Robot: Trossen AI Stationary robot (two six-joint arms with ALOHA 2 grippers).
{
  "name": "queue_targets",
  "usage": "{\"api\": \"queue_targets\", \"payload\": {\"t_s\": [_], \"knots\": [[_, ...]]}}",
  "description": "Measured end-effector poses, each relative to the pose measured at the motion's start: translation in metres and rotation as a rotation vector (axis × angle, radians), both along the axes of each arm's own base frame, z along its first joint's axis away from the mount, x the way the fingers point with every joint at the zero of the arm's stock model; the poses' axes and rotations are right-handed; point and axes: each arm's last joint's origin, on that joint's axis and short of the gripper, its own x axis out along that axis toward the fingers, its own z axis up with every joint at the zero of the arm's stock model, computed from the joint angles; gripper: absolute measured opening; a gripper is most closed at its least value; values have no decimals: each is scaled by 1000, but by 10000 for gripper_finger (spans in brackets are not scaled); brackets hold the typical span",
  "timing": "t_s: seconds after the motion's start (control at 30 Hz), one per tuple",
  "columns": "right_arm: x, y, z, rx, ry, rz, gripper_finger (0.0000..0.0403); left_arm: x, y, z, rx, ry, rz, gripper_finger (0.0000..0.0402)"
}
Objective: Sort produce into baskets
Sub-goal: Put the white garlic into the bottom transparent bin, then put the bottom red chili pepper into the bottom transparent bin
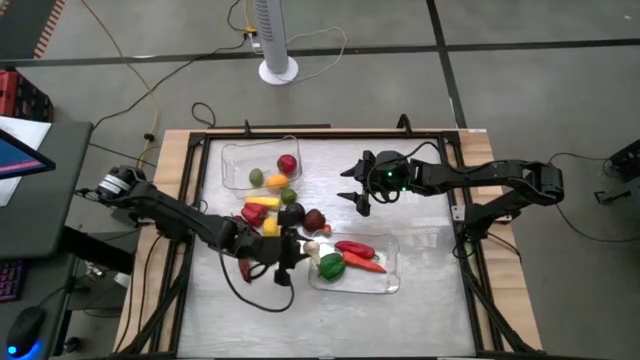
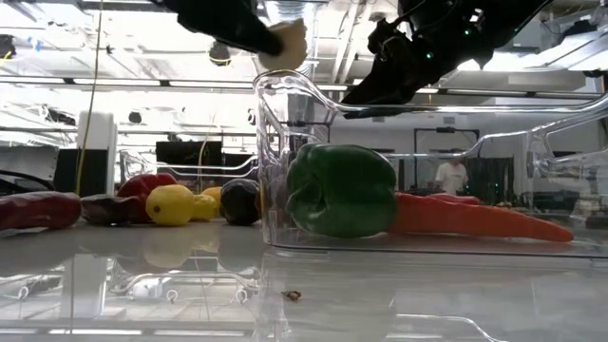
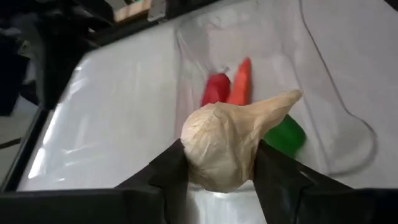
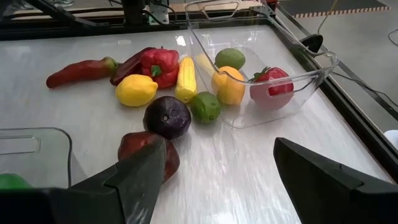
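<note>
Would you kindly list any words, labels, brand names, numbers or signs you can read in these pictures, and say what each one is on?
None: no readable text shows in any view.
The produce, such as the green pepper, and the clear baskets carry no labels.
The monitor at the left edge of the high view shows only colour, too small to read.
The far room in the low view shows no legible sign.

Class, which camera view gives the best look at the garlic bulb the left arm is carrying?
The left wrist view: the garlic bulb fills the frame, clamped in the left tool above the vegetable tray. The high view shows only a pale speck; the low view catches part of it at the top edge; the right wrist view misses it.
</note>
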Motion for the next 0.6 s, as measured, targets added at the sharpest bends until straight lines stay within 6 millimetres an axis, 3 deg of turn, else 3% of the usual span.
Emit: {"api": "queue_targets", "payload": {"t_s": [0.37, 0.47, 0.6], "knots": [[0, 0, 1, -5, -5, 0, 325, 6, 7, 5, -51, -46, -37, 293], [0, 0, 1, -3, -5, -1, 325, 2, 8, 8, -45, -36, -31, 308], [0, 0, 0, 0, 2, 1, 325, -19, 12, 7, -69, 112, 14, 306]]}}
